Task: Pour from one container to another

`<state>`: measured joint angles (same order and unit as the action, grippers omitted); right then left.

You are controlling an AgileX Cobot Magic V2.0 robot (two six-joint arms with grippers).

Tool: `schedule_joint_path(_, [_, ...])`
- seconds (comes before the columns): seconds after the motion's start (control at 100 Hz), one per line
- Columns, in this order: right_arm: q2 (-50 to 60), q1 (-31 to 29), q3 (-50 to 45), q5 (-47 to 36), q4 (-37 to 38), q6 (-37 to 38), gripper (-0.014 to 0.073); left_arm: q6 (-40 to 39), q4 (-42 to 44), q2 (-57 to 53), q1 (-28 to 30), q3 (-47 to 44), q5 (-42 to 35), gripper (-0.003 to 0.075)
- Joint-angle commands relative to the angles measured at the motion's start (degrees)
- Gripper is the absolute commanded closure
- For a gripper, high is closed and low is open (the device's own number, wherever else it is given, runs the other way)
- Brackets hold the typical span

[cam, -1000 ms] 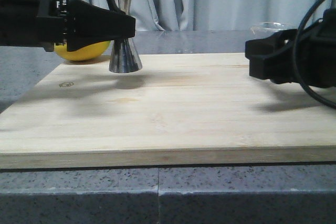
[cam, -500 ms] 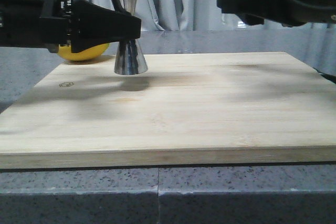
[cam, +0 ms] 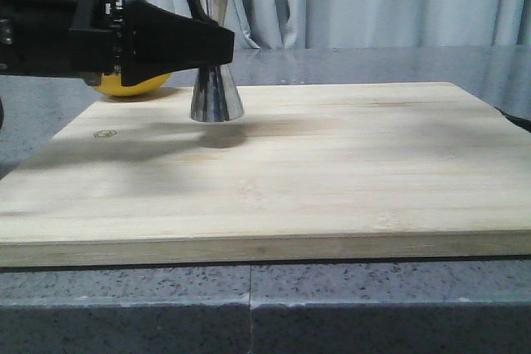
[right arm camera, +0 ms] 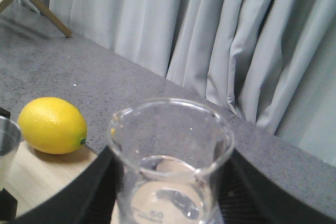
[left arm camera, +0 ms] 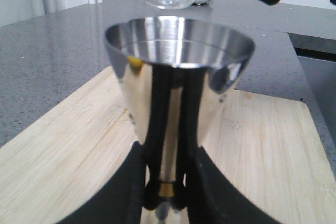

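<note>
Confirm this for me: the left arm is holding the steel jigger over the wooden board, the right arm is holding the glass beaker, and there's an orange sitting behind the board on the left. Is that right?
Not quite. The fruit is a lemon, not an orange: the right wrist view shows its yellow skin and pointed end. The rest holds: the left gripper holds the steel jigger over the wooden board, and the right gripper holds the glass beaker.

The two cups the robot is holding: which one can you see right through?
The glass beaker in the right gripper: it is clear, so the grey counter shows through it. The steel jigger in the left gripper is shiny metal that mirrors instead.
</note>
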<state>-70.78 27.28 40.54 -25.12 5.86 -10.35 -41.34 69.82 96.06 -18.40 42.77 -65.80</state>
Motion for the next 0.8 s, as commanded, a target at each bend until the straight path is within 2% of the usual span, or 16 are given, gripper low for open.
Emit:
schedule_joint_path(0.0, [2.73, 0.0, 3.36, -0.96, 2.09, -0.52, 0.04, -0.5, -2.97, -2.67, -1.33, 1.24, -12.31, 0.0739])
schedule_joint_path(0.55, [5.92, 5.4, 10.23, 13.65, 11.16, -0.52, 0.04, -0.5, -3.88, -2.67, -4.86, 1.24, -12.31, 0.0739])
schedule_joint_path(0.79, [6.0, 6.72, 10.27, 15.66, 13.34, -0.52, 0.04, -0.5, -3.88, -2.67, -5.22, 1.24, -12.31, 0.0739])
